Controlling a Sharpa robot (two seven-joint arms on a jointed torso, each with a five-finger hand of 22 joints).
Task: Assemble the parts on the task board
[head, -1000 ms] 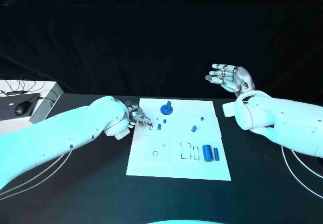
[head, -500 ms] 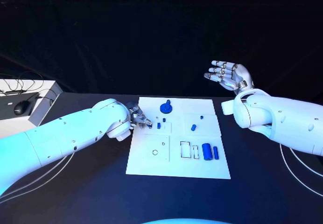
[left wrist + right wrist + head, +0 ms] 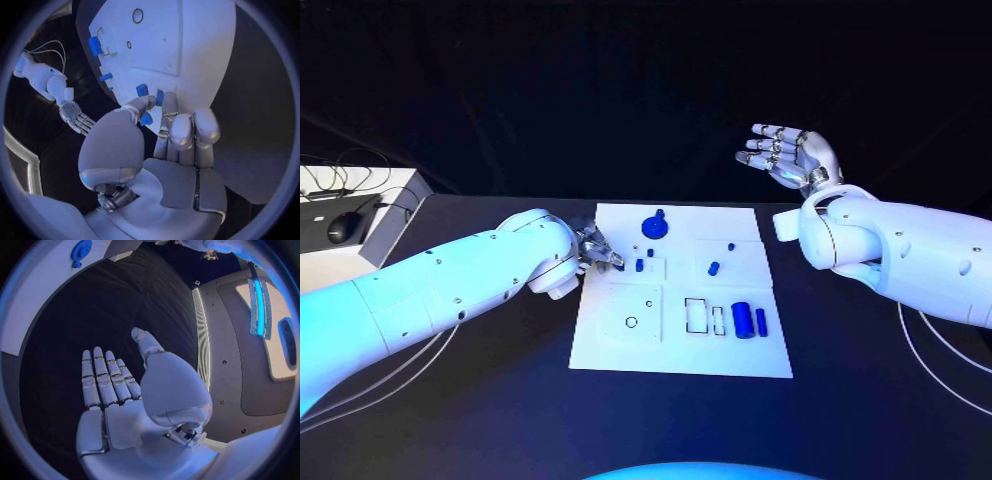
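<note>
A black table (image 3: 488, 400) carries everything, with a dark backdrop behind it. Well off to the left of the task board (image 3: 682, 345), a white box (image 3: 358, 195) with a dark mouse (image 3: 343, 228) and cables sits at the table's corner. The left hand (image 3: 596, 252) rests at the task board's left edge, near its far end; in the left wrist view the hand (image 3: 165, 137) has its fingers (image 3: 181, 132) drawn close together, and the thumb and a finger pinch a small blue part (image 3: 146, 119) just over the board, beside two more small blue parts (image 3: 142, 90) standing in the board. On the task board, a round blue disc part (image 3: 653, 229) lies near the far edge, a small blue peg (image 3: 714, 268) sits to the right of the centre, and two blue cylinders (image 3: 750, 321) lie side by side at the board's right, just beside a rectangular outline (image 3: 695, 315). A small ring mark (image 3: 632, 322) shows on the board's left half. Right of the task board and beyond its far corner, the right hand (image 3: 788, 158) is raised above the table, palm open, fingers (image 3: 103, 375) spread and holding nothing.
</note>
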